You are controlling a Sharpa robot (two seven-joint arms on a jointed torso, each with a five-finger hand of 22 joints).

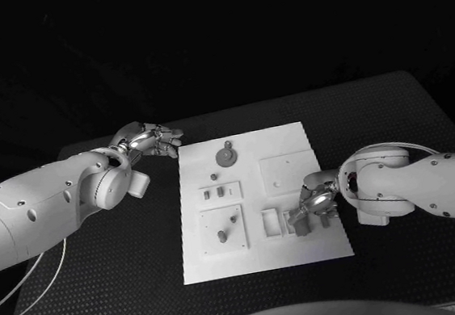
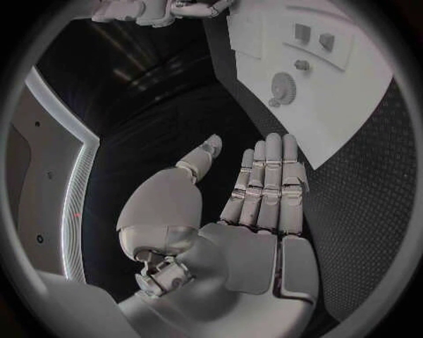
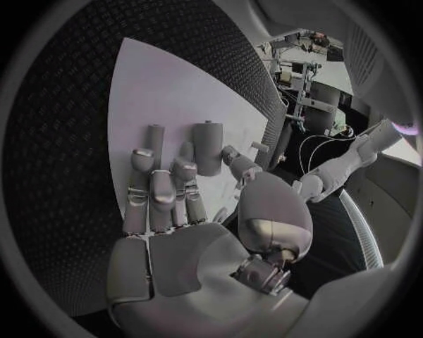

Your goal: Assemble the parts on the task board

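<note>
left hand fingers spread, empty | right hand fingers closed on a grey part over task board

A black table with a fine textured, dimpled surface spreads out before me, its far edge meeting a dark, featureless background. From behind my right wrist, a cluttered workbench or equipment rack stands beyond the table, with white cables looping down below it; what sits on it is too small to tell.
</note>
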